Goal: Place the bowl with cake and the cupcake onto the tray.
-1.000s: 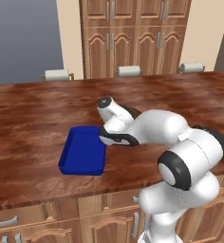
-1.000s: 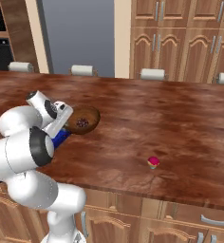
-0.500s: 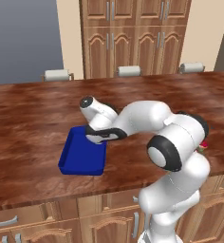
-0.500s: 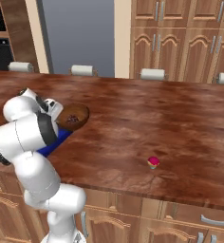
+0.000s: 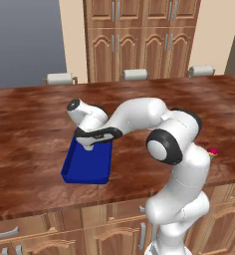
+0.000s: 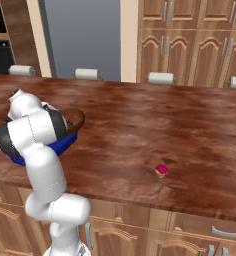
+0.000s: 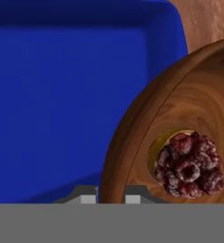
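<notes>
Bowl with cake [image 7: 180, 137] is pinched by its rim in my gripper [image 7: 110, 197], jaws clamped together on the wooden edge, one tip either side. It hangs over the blue tray [image 7: 66, 104], partly past the tray's right rim in the hand view; whether it touches the tray floor I cannot tell. From the right base view the bowl [image 6: 75, 119] sticks out behind my arm, above the tray [image 6: 65, 144].

Handling guess: stiff wood, light, smooth rim so it could slip or swing on a one-edge pinch. Cake piece [image 7: 190, 166] sits loose at the centre and may slide if I tilt. Rim is the only place to take hold; bowl is nearly tray-wide, so little margin when setting down.

Cupcake [image 6: 161, 171] sits on the counter [image 6: 155, 120] well apart to my right, near the front edge, also seen at [image 5: 211, 151]. Tiny, likely soft on top; grip the base.

Nothing stands between. White stool backs [image 5: 135, 74] line the far side, out of the way.
</notes>
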